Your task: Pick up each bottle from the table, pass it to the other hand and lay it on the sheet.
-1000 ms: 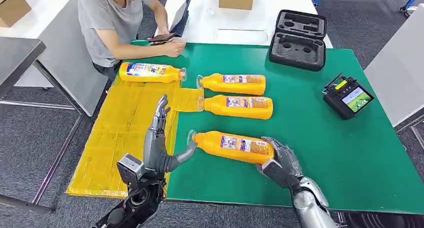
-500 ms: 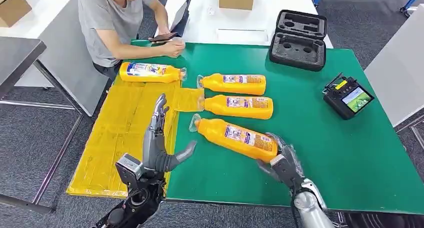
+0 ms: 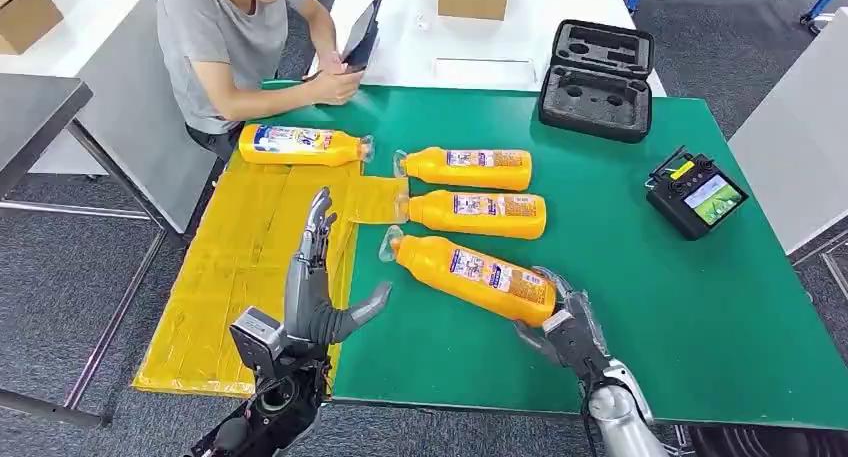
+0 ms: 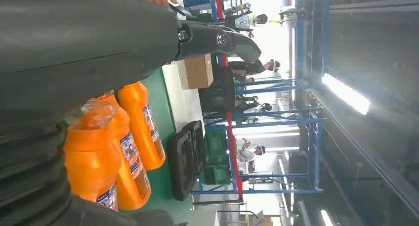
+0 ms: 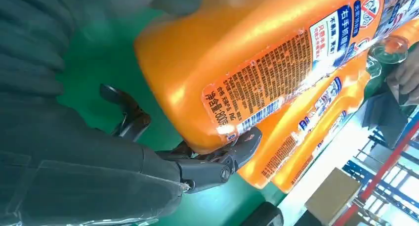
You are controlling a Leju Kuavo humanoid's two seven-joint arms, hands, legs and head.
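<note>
Bottle [image 3: 472, 275] is gripped at its base by the right hand [image 3: 562, 324], looks lifted slightly near the table's [image 3: 620, 307] front edge. Left hand [image 3: 318, 287] waits open and empty over the sheet's [image 3: 230, 267] edge.

sheet [image 3: 240, 267]: near part bare | far edge: bottle [image 3: 300, 145] | mid-table: two bottles [image 3: 470, 167]

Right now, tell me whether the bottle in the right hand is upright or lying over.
Lying over: the orange bottle is tilted, base in the right hand, cap toward the open left hand.

Glossy plastic bottle [image 3: 473, 277], crinkly sheet [image 3: 240, 267]
</note>
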